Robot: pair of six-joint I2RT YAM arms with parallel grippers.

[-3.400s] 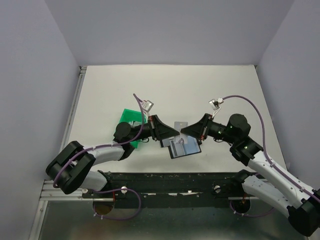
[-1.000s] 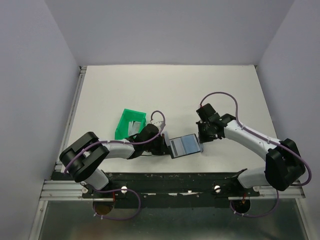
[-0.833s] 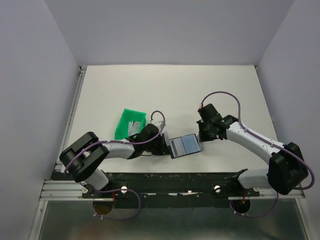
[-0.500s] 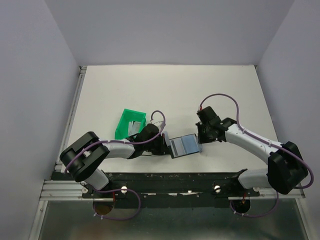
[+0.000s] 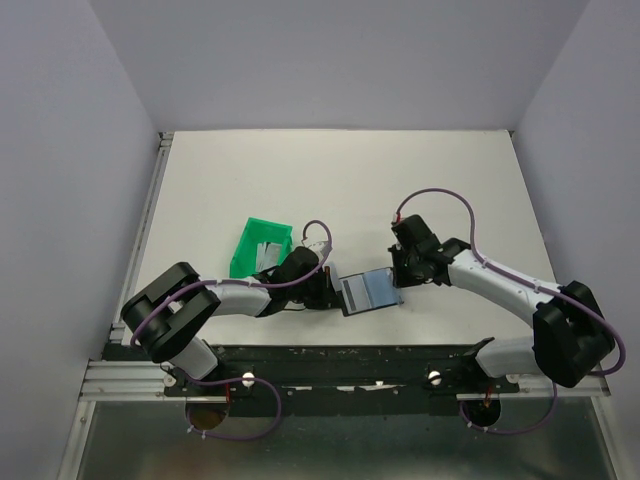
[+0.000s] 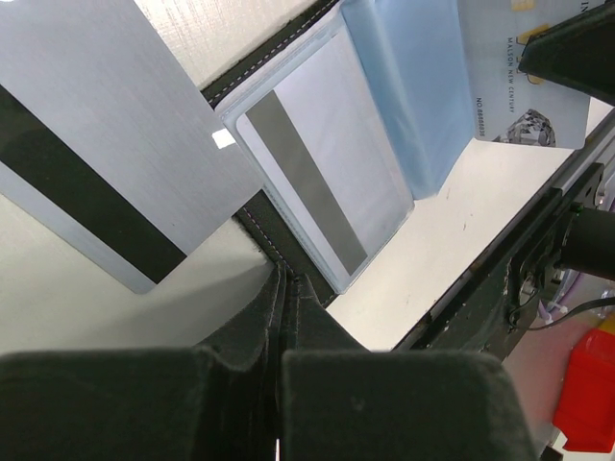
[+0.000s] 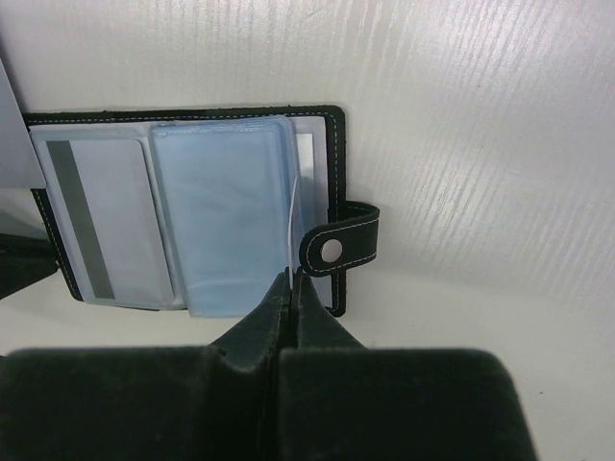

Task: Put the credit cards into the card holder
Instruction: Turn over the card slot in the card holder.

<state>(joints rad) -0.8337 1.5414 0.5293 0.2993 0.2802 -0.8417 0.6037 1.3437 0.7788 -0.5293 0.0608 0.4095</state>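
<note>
Both wrists have dropped from their raised pose of a few seconds back and are now reaching low over the tabletop. Over the last second the right gripper has been edging closer to the outer side of the card holder. That gripper is pinching a white card between fingers pressed together (from its own wrist camera the card is showing edge-on, as a thin pale line). It is holding the card against the holder's right-hand page, just beside the strap and its light stud. Whether the card's lower edge is sitting inside a pocket cannot be told.

The left gripper is clamping the holder's left stitched edge, its fingers squeezed shut on the black material.

The holder itself is lying open and flat between the two grippers, close to the near edge of the tabletop. A pale blue sleeve is covering its middle, and a grey-striped card is sitting in the clear pocket on the left page.

A silver card with a black stripe is lying flat just beyond the left gripper, one corner meeting the holder's edge. The green bin is sitting farther left, apart from the holder, with something pale inside that is too small to make out.
</note>
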